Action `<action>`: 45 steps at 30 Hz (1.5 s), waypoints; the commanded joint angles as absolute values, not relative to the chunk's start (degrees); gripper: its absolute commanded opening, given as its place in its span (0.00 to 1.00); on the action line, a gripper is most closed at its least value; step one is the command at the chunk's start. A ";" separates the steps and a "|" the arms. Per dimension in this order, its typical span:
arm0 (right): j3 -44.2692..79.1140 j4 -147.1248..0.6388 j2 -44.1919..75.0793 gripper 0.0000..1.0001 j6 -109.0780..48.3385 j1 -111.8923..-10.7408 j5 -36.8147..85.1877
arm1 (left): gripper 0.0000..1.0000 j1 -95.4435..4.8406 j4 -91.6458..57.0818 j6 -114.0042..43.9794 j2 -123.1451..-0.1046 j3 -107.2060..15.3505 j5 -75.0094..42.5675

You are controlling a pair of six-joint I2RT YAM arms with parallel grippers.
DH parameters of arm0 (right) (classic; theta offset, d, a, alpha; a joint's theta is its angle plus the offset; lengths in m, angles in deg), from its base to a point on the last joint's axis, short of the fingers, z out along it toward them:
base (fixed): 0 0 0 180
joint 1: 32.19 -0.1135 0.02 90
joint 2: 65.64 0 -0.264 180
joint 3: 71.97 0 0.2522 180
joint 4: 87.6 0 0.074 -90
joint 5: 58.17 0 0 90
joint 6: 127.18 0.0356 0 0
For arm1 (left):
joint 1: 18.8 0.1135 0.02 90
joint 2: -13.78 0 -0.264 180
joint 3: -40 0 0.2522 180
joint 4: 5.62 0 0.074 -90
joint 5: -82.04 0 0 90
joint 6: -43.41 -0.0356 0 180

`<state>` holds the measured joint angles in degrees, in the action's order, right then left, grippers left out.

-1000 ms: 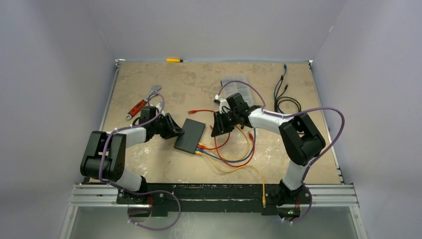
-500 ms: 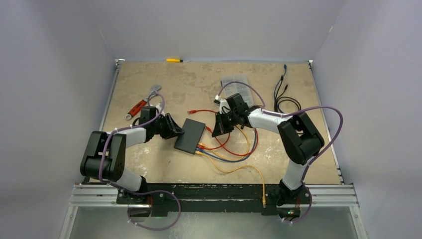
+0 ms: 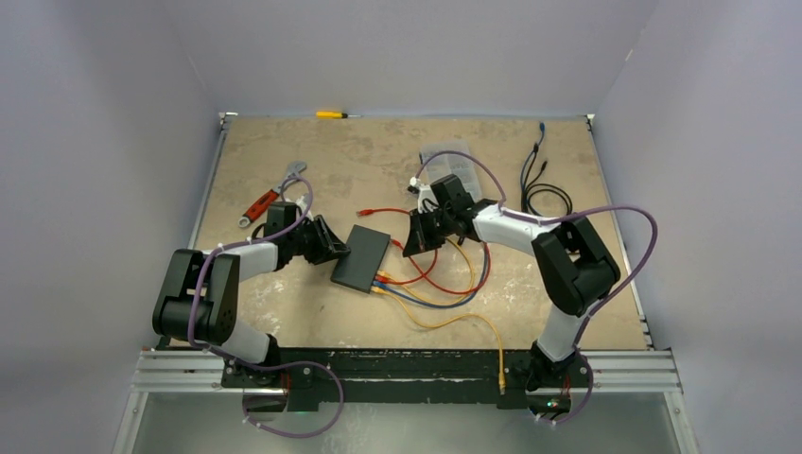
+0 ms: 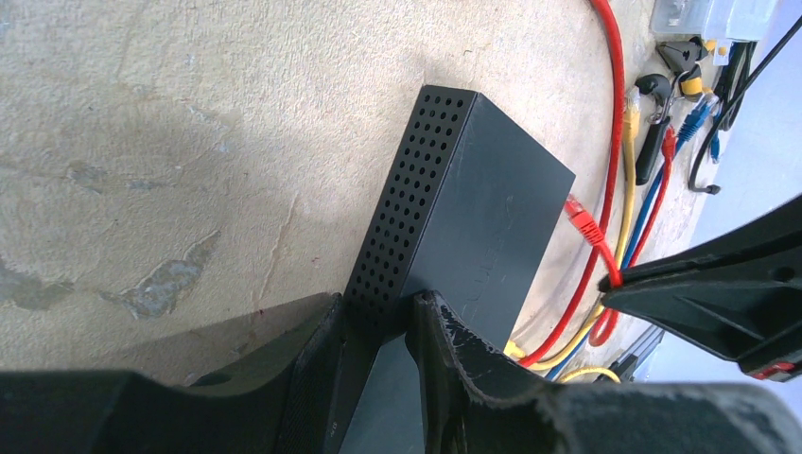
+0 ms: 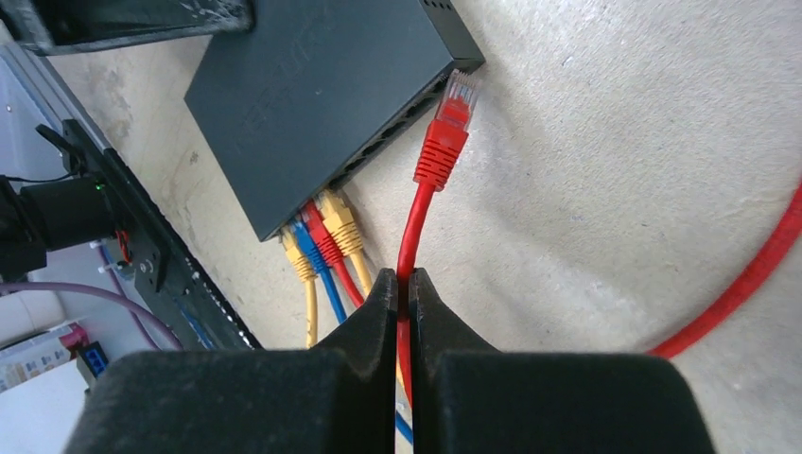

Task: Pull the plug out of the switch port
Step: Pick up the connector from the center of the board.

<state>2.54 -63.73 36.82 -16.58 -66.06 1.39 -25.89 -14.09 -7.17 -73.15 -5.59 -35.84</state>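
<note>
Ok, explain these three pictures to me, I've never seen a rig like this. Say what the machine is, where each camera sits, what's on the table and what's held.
These are two robot arms bolted at the table's near edge, each ending in a two-finger gripper. The wide picture looks down from above and behind them; the other two come from a camera on each wrist. On the table lie a flat black switch, coloured network cables, a yellow screwdriver, a red-handled tool, a clear organiser box and a coil of black cable. The left gripper clamps the switch's edge. The right gripper is shut on a red cable whose plug is out of its port, close to the switch; four other plugs sit in the ports.
</note>
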 commanded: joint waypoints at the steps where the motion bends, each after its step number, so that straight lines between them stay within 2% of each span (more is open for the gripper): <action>1: 6.35 -64.69 29.13 0.00 -16.20 -66.39 5.00 | 0.32 -25.75 -21.09 -10.75 -75.45 -2.70 -28.39; 18: 4.66 -68.55 10.51 0.00 -14.67 -66.41 18.02 | 0.32 -25.75 -21.32 -10.89 -75.52 -3.15 -28.53; 31: 5.68 -66.53 9.83 0.00 -14.51 -65.70 26.44 | 0.32 -25.76 -21.90 -10.93 -75.43 -3.58 -28.66; 45: 1.35 -65.75 6.15 0.00 -13.71 -51.37 22.28 | 0.32 -25.75 -21.84 -11.11 -75.60 -3.52 -28.79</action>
<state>2.10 -65.22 9.56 -14.27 -54.49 23.23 -25.89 -14.17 -7.22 -73.15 -5.62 -35.84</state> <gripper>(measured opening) 0.015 0.322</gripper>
